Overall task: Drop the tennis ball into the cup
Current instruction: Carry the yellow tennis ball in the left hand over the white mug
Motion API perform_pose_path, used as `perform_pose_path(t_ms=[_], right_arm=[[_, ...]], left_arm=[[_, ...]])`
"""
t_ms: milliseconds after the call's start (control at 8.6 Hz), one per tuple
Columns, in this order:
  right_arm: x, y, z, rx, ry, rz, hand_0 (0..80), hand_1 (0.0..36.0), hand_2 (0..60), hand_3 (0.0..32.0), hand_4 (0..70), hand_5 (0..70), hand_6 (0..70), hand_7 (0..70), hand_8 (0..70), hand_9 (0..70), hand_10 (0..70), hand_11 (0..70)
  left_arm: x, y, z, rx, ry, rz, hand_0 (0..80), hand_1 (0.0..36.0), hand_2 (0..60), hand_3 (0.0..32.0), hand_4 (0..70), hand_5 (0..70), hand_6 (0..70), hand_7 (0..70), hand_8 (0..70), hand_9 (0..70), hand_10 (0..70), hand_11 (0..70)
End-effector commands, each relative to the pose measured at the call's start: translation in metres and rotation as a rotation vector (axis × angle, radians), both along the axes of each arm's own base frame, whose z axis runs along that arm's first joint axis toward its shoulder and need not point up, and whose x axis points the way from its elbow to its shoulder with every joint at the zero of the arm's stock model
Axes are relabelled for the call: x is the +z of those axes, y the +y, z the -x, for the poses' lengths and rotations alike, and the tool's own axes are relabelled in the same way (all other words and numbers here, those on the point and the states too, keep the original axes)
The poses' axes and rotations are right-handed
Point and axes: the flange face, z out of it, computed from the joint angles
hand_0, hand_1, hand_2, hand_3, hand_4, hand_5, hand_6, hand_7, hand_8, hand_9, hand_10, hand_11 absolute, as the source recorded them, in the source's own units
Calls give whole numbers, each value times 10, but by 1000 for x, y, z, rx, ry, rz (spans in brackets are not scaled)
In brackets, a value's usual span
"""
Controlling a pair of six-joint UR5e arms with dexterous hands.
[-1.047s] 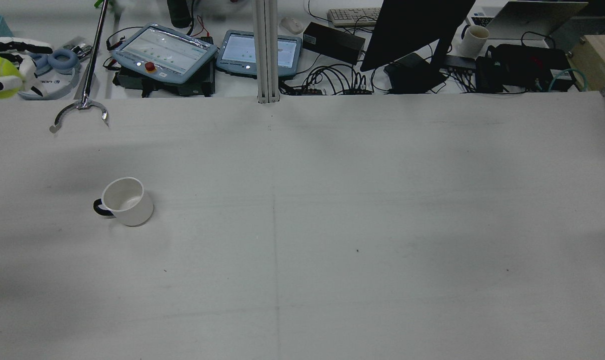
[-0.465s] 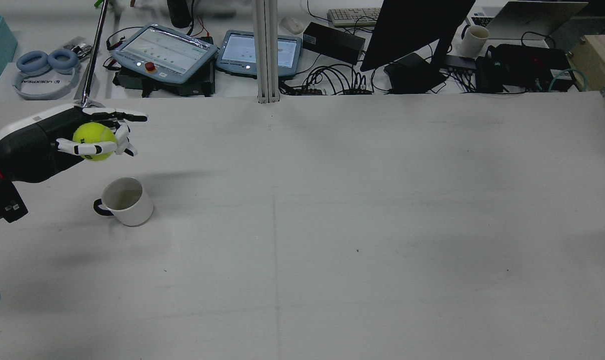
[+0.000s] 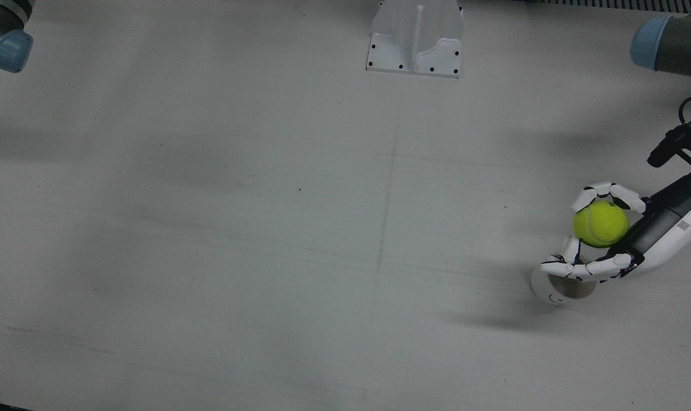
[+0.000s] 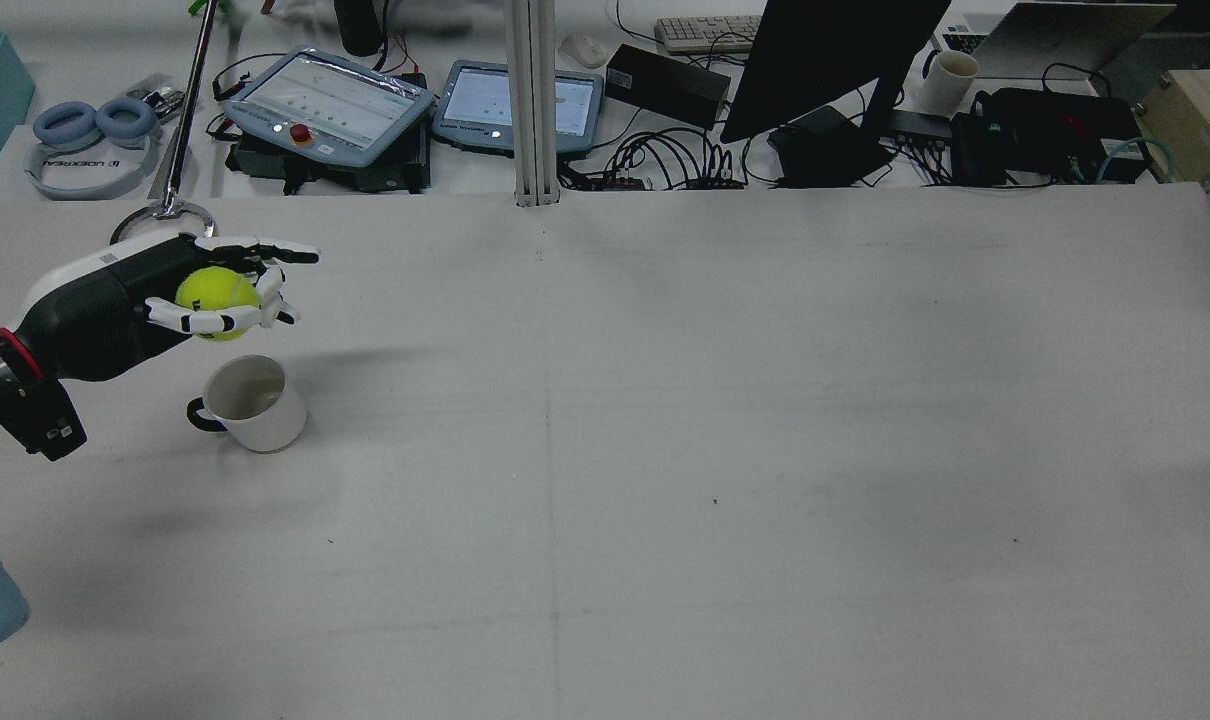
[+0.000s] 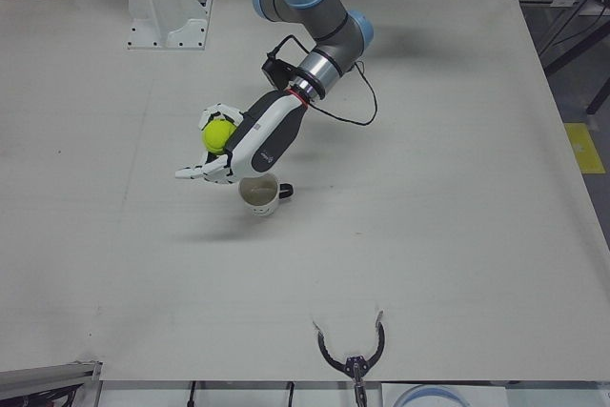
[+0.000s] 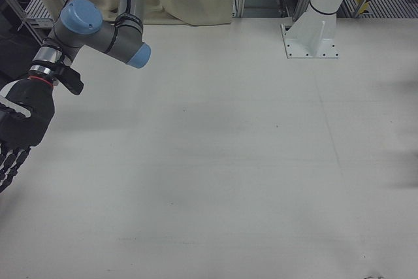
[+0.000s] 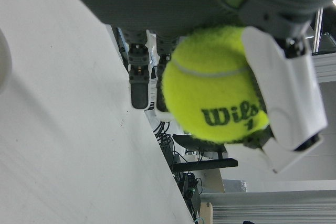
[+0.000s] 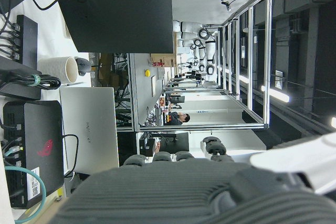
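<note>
My left hand (image 4: 180, 290) is shut on a yellow-green tennis ball (image 4: 217, 290) and holds it in the air just above a white cup (image 4: 250, 402) with a black handle. The cup stands upright and empty on the table. In the front view the ball (image 3: 601, 224) sits slightly to the robot's side of the cup (image 3: 554, 292), with fingers (image 3: 585, 269) over the rim. The left-front view shows the ball (image 5: 218, 135) up and left of the cup (image 5: 259, 195). The left hand view shows the ball (image 7: 215, 85) between the fingers. My right hand (image 6: 16, 129) hangs open and empty at the right-front view's left edge.
A metal grabber claw (image 4: 165, 213) lies at the table's far edge behind the left hand, also in the left-front view (image 5: 353, 355). A white post base (image 3: 415, 37) stands at the robot's side. A desk with tablets (image 4: 330, 105) and a monitor lies beyond.
My left hand has come in from the rear view's left edge with the ball and moved right and down, ending just above the cup. The cup has not moved.
</note>
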Motion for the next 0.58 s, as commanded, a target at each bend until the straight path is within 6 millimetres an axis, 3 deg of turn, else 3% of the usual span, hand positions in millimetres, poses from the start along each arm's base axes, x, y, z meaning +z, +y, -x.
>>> perform_pose_path(t_ms=[0, 116, 233, 349, 465], right_arm=[[0, 0, 1, -1, 0, -2, 0, 0, 0, 0, 0, 0, 0, 0, 0, 0, 0, 0], [0, 0, 0, 0, 0, 0, 0, 0, 0, 0, 0, 0, 0, 0, 0, 0, 0, 0], [0, 0, 0, 0, 0, 0, 0, 0, 0, 0, 0, 0, 0, 0, 0, 0, 0, 0], [0, 0, 0, 0, 0, 0, 0, 0, 0, 0, 0, 0, 0, 0, 0, 0, 0, 0], [0, 0, 0, 0, 0, 0, 0, 0, 0, 0, 0, 0, 0, 0, 0, 0, 0, 0]], left_arm=[[9, -9, -36, 8, -6, 1, 413, 199, 600, 0, 314, 142, 528, 700, 411, 578, 230, 339], [13, -10, -38, 6, -9, 4, 418, 197, 600, 0, 311, 146, 567, 700, 418, 575, 229, 339], [19, -14, -40, 2, -8, 7, 424, 200, 600, 0, 315, 138, 527, 700, 412, 580, 230, 340], [19, -18, -42, -5, -1, 11, 430, 206, 600, 0, 327, 123, 444, 700, 400, 587, 227, 336], [27, -22, -43, -9, -7, 20, 428, 194, 600, 0, 326, 153, 611, 700, 430, 581, 228, 336]])
